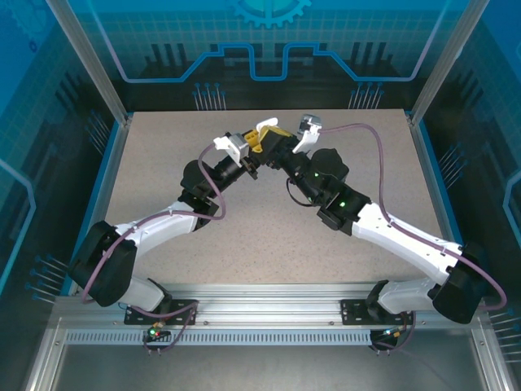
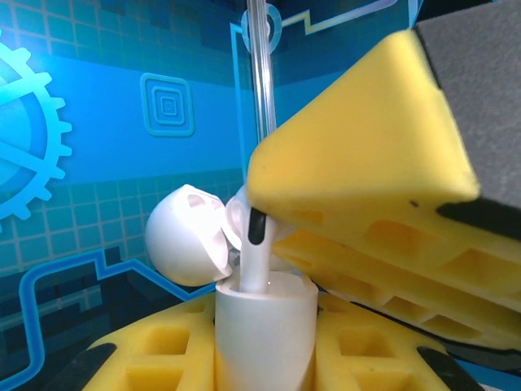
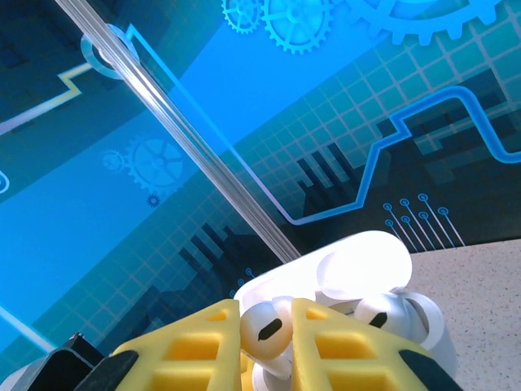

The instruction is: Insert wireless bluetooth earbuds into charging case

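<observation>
over the far middle of the table [image 1: 163, 244], on the left, my left claw [image 2: 264, 354] is closed tight around the body of the white charging case [image 2: 264, 322], gripping it upright between both yellow fingers [image 2: 146, 358]. the case's lid [image 2: 183, 236] is hinged open and tipped back to the left in my left wrist view. to the right of it, my right claw [image 3: 264, 334] reaches in from above, closed to a narrow gap and pinching one white earbud [image 3: 264, 328] by its head. the earbud's stem points down and its tip meets the open top of the case, just inside the rim as far as i can tell. a second white earbud [image 3: 383, 314] sits in the case's other socket, just beside the one i hold
</observation>
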{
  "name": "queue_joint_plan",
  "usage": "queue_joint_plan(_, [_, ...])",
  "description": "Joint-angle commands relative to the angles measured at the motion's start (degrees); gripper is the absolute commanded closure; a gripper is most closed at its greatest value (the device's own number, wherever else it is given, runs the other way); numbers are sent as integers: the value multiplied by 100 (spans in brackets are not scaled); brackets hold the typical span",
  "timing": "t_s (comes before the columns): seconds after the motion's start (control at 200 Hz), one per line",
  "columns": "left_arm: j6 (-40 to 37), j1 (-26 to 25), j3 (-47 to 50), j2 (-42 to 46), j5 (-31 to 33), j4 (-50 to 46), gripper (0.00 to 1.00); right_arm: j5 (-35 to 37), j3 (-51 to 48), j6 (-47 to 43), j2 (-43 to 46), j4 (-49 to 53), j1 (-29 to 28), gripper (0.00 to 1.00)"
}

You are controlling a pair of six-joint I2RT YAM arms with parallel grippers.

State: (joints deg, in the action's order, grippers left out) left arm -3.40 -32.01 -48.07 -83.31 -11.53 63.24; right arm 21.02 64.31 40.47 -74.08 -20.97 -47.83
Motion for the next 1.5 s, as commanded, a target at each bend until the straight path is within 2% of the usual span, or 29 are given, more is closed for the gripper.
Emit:
queue_joint_plan(0.0, [-107,-34,-158,166,81,301,100,16,280,18,-124,767,37,82])
queue_joint_plan(0.24, [-152,-36,-132,227,116,259,100,120,460,171,-199,1236,54,81])
queue_joint_plan(0.415, [-126,-27,-116,237,108,253,100,164,568,214,-212,1295,78,70])
queue_joint_plan(0.71, [-100,-30,-109,236,94,277,100,174,670,262,-237,1281,125,63])
queue_joint_plan(0.97, [-69,-33,-108,228,89,282,100,127,769,286,-229,1314,160,53])
queue_joint_plan(1.496, [49,-33,-98,175,107,260,100,-30,872,227,-240,1297,219,52])
